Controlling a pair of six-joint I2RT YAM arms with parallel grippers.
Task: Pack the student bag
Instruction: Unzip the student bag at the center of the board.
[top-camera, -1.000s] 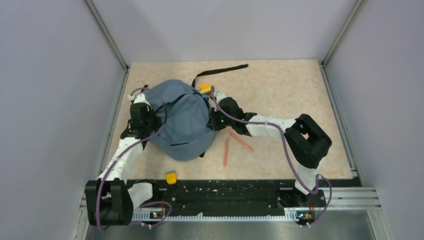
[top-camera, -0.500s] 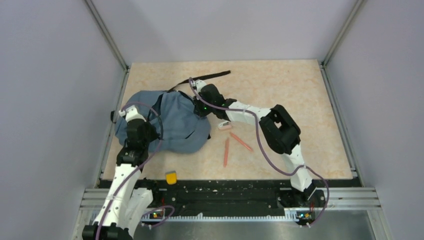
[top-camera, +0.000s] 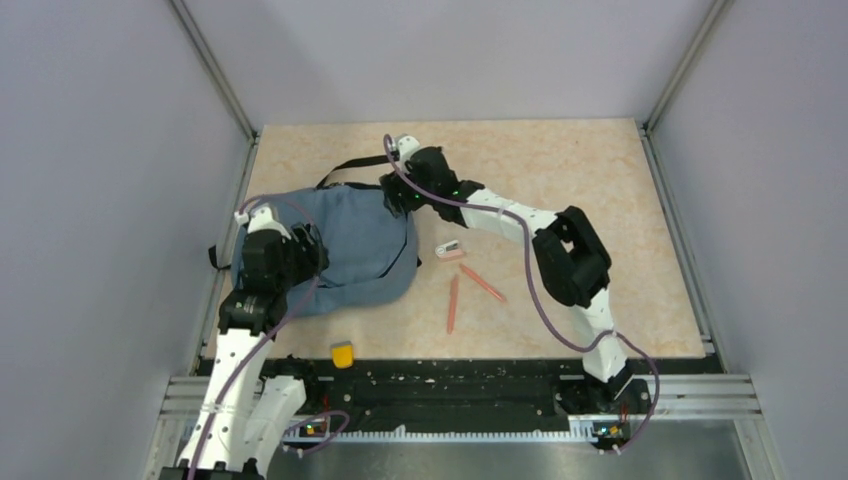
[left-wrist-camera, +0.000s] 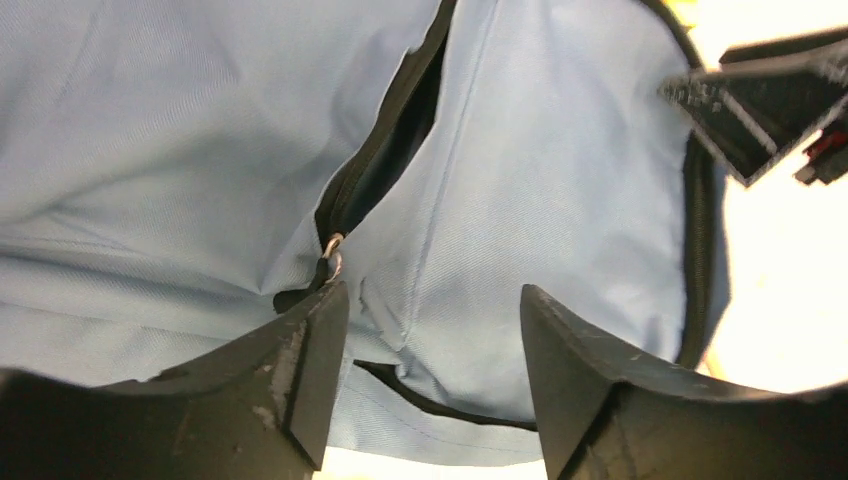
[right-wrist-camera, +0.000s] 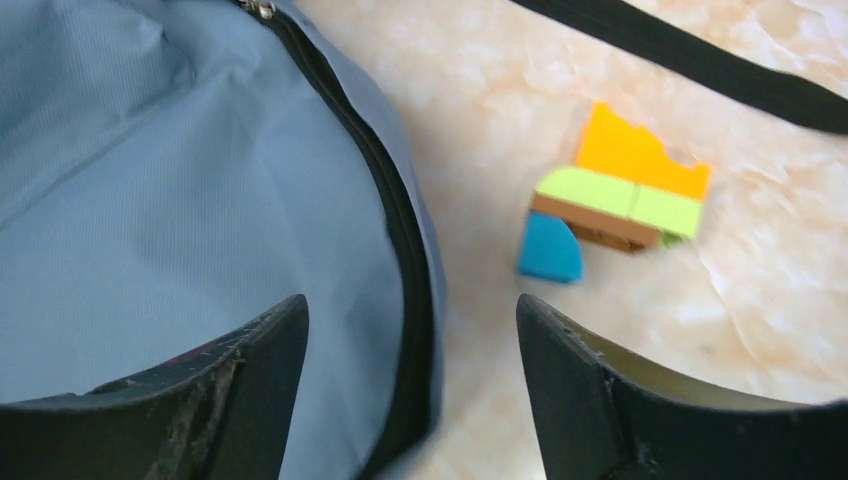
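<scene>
The student bag (top-camera: 355, 245), slate-blue with black zipper trim, lies flat at the left of the table. My left gripper (top-camera: 300, 252) hovers open over its left part. In the left wrist view the fingers (left-wrist-camera: 432, 300) straddle bare fabric (left-wrist-camera: 540, 150), with a metal zipper pull (left-wrist-camera: 332, 245) just beyond the left finger and the zipper partly parted. My right gripper (top-camera: 396, 196) is open at the bag's far right edge. In the right wrist view its jaws (right-wrist-camera: 410, 305) span the bag's zipper rim (right-wrist-camera: 405, 250), gripping nothing.
A multicoloured block toy (right-wrist-camera: 620, 195) lies on the table just right of the bag, with a black strap (right-wrist-camera: 680, 50) beyond it. Two orange pencils (top-camera: 453, 302) (top-camera: 482, 283) and a small white item (top-camera: 449, 250) lie right of the bag. A yellow object (top-camera: 342, 354) sits at the near edge.
Both grippers have gone from shut to open and let go of the bag. The bag was dragged left and now lies flatter. The right arm reached farther back.
</scene>
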